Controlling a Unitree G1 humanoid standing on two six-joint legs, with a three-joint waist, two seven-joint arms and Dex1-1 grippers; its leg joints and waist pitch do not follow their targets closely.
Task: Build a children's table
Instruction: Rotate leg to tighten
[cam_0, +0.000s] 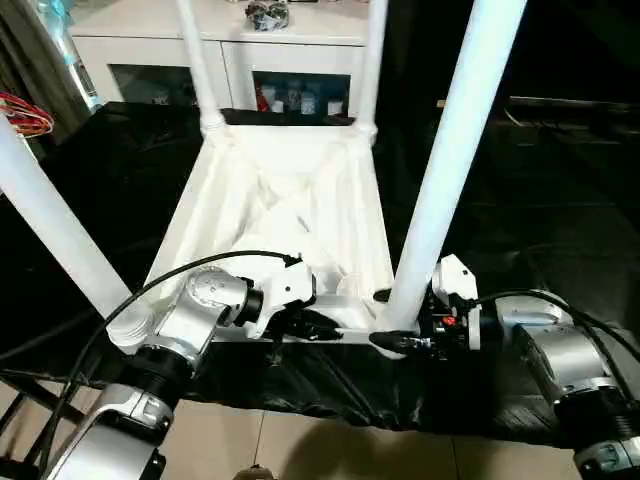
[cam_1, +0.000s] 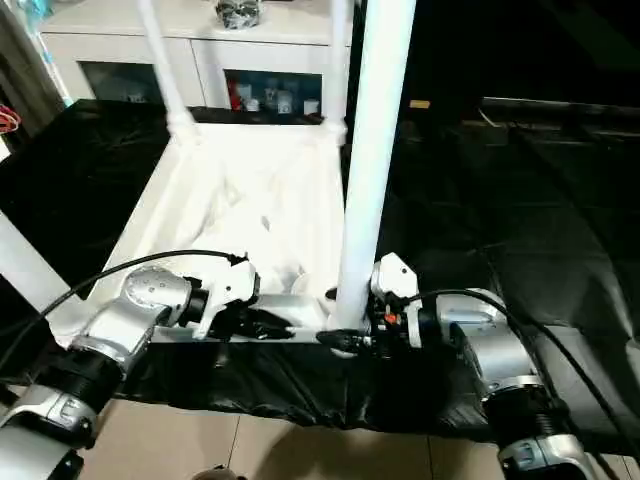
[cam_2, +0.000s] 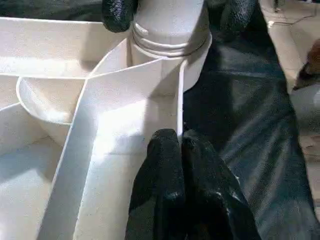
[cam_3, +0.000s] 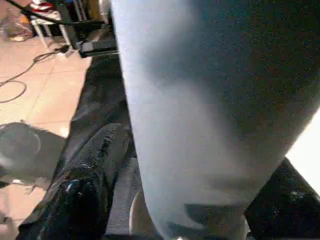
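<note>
The right gripper (cam_0: 392, 340) hugs the upright leg (cam_0: 445, 170) at the tabletop's (cam_0: 300, 200) near right corner; the left gripper (cam_2: 182, 145), pinched shut, presses the near edge.

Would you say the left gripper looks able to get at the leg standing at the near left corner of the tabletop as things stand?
Probably yes: the left gripper sits shut on the tabletop near edge, and nothing stands between it and that leg. It would have to let go and swing left.

White glass-door cabinet (cam_0: 250, 60) behind black cloth (cam_0: 560, 210).
</note>
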